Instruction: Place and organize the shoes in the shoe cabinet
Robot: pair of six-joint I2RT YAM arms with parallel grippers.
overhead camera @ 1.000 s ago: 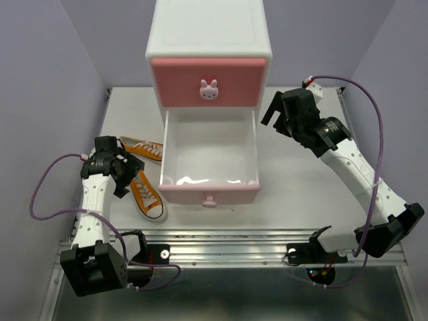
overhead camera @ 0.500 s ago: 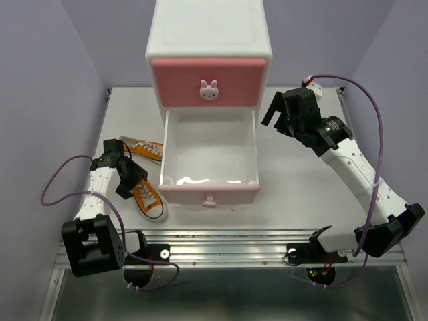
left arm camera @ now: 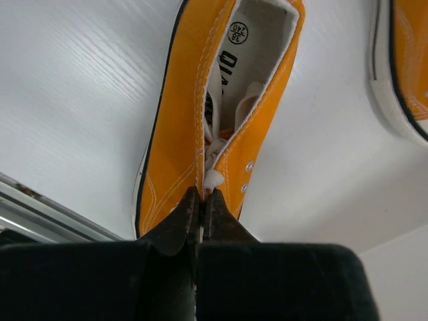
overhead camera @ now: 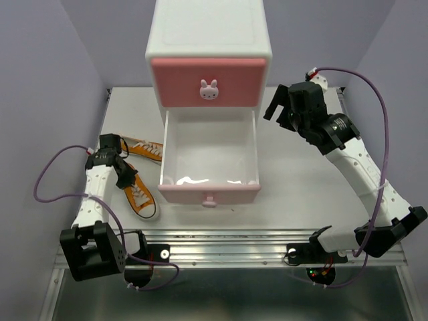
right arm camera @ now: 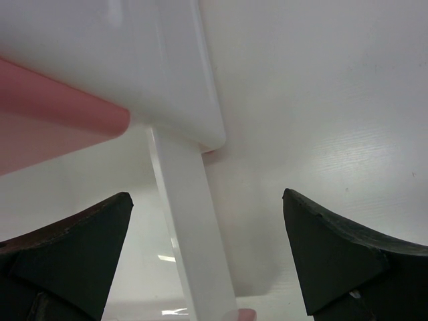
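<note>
Left gripper [left arm camera: 202,204]: closed, with the laced edge of the near orange sneaker [left arm camera: 194,120] pinched between its fingers.
Grip point: taken at the eyelet row; the open collar is seen beyond the fingertips in the wrist view.
Sneaker axis: laid on a diagonal across the table [overhead camera: 301,187], from the gripper toward the near edge and slightly rightward.
Second orange sneaker [overhead camera: 144,148]: resting on the table just beyond the gripper, ungripped.
Lower drawer [overhead camera: 209,194]: pulled out of the shoe cabinet [overhead camera: 208,40] and seen empty; its left wall lies just to the right of the held sneaker.
Deciding relation: the drawer is to the right of the left hand, its length running near to far, so a lift over the left wall and a turn of the sneaker are judged necessary.
Right gripper [right arm camera: 206,195]: spread wide, nothing held, hung over the drawer's far right corner, well apart from both sneakers.
Nearer arm: the left.
Black pair: not seen in any view.
Upper drawer [overhead camera: 208,81]: closed.
</note>
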